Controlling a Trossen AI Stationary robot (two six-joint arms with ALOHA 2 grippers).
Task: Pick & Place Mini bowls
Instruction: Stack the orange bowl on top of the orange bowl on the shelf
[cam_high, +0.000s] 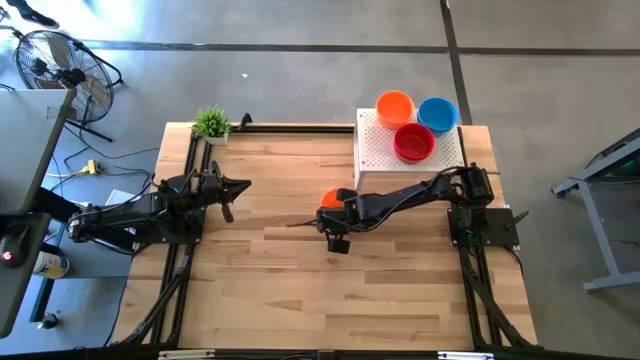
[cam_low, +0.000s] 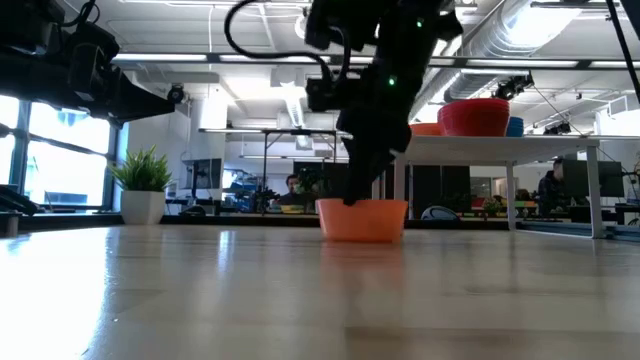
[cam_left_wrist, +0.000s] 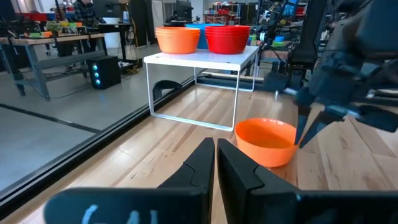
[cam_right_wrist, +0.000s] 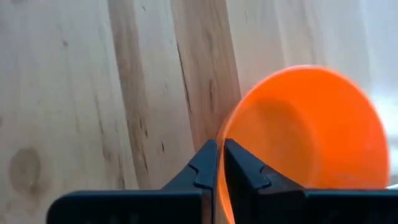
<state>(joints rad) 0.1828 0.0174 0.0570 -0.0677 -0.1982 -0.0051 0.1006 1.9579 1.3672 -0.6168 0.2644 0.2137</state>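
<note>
An orange mini bowl (cam_high: 330, 197) stands upright on its base on the wooden table, near the middle; it also shows in the low view (cam_low: 362, 220) and the left wrist view (cam_left_wrist: 266, 142). My right gripper (cam_right_wrist: 221, 149) reaches in from the table's right, slants down and is shut on its rim. More mini bowls, orange (cam_high: 394, 105), blue (cam_high: 437, 113) and red (cam_high: 414, 141), sit on the white perforated stand (cam_high: 380, 160) at the far right. My left gripper (cam_left_wrist: 216, 149) waits shut at the table's left, level, touching nothing. My right gripper pinches the orange bowl's rim (cam_right_wrist: 219, 134) on its near side, one finger inside the bowl and one outside against the wall. The fingers (cam_left_wrist: 303, 132) come slanting down from above and from the table's right. The bowl rests upright on the table.
A small green potted plant (cam_high: 211, 124) stands at the table's far left corner. The white stand rises on thin legs just behind the right arm. Bare wood stretches across the table's middle and near side. Black frame rails run along the table's edges.
</note>
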